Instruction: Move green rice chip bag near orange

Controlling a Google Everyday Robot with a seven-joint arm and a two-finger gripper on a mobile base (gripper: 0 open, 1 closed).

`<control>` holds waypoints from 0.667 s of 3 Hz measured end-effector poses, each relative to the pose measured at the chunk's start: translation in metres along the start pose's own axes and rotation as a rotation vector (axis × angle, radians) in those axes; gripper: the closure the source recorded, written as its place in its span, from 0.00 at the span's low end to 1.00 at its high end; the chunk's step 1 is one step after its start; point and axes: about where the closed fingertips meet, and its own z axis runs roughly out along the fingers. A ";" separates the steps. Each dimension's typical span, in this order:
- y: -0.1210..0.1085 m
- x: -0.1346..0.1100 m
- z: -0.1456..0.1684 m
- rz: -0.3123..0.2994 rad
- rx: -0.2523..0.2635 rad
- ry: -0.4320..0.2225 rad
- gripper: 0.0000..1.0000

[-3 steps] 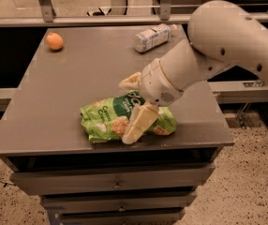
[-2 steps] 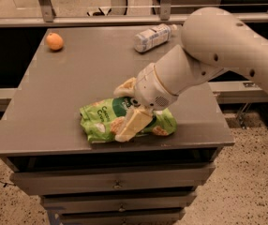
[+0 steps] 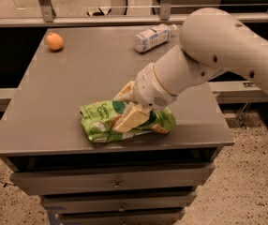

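Note:
The green rice chip bag (image 3: 98, 117) lies crumpled on the grey table (image 3: 78, 74) near its front edge. My gripper (image 3: 126, 106) comes down on the bag's middle from the right, one pale finger behind the bag and one fingertip (image 3: 130, 119) on its front side, closed in on the bag. The bag still rests on the table. The orange (image 3: 55, 41) sits at the table's far left corner, well away from the bag and the gripper.
A white plastic bottle (image 3: 152, 36) lies on its side at the far right of the table. My thick white arm (image 3: 218, 50) reaches in from the right above the table. A metal rail runs behind the table; drawers are below its front edge.
The gripper has shifted a little left and lower onto the bag, and its two fingers have come closer together around the bag. The bag, orange and bottle have not moved.

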 end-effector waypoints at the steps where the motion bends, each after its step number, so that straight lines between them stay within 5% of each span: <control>1: -0.004 0.000 -0.006 0.001 0.017 0.009 0.99; 2: -0.018 -0.001 -0.027 0.000 0.069 0.031 1.00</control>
